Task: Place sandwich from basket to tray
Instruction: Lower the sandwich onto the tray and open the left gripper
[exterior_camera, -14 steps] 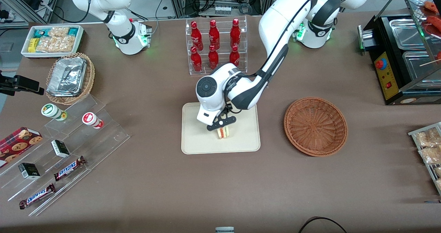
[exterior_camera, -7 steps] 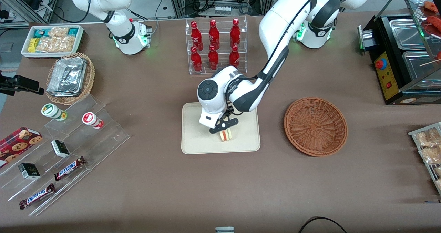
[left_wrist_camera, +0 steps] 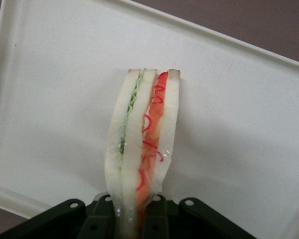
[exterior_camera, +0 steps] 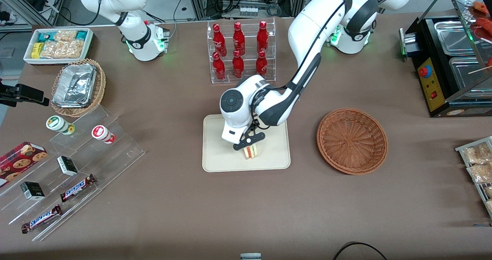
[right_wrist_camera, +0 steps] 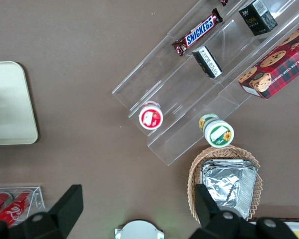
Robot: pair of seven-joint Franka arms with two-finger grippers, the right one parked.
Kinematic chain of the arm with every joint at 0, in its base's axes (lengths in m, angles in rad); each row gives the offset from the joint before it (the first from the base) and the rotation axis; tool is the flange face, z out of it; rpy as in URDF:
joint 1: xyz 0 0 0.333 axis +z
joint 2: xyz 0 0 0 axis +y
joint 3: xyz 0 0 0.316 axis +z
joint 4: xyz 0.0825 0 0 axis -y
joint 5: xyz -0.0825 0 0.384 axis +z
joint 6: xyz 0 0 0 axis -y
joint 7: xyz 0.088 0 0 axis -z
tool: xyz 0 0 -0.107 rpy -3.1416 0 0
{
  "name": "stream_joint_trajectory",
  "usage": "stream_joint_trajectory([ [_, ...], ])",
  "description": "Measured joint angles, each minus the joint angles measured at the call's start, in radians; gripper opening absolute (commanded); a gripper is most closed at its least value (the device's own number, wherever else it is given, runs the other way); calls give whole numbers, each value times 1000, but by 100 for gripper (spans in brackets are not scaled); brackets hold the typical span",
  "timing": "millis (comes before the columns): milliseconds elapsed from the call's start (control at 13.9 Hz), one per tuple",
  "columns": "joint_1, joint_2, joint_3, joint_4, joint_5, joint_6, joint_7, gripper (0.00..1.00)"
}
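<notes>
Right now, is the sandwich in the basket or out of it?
Out. The basket holds nothing, and the sandwich is over the tray, pinched between the fingers of the gripper.

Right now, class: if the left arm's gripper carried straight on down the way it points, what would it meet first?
The gripper points down at the tray, shut on the sandwich. The sandwich's lower edge would probably press on the tray's floor first; whether it already touches is unclear.

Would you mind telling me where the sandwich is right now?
The sandwich is over the tray, pinched on edge in the gripper, with the basket lying toward the working arm's end of the table.
</notes>
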Motion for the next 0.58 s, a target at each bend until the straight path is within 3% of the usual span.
stream_joint_trajectory([
  [216,-1,1,-1,0,0,4,10,8],
  [288,-1,1,-1,0,1,4,14,13],
  [360,-2,2,-1,0,1,5,17,46],
  [432,-2,2,-1,0,1,5,18,99],
  [576,-3,5,-1,0,1,8,20,100],
])
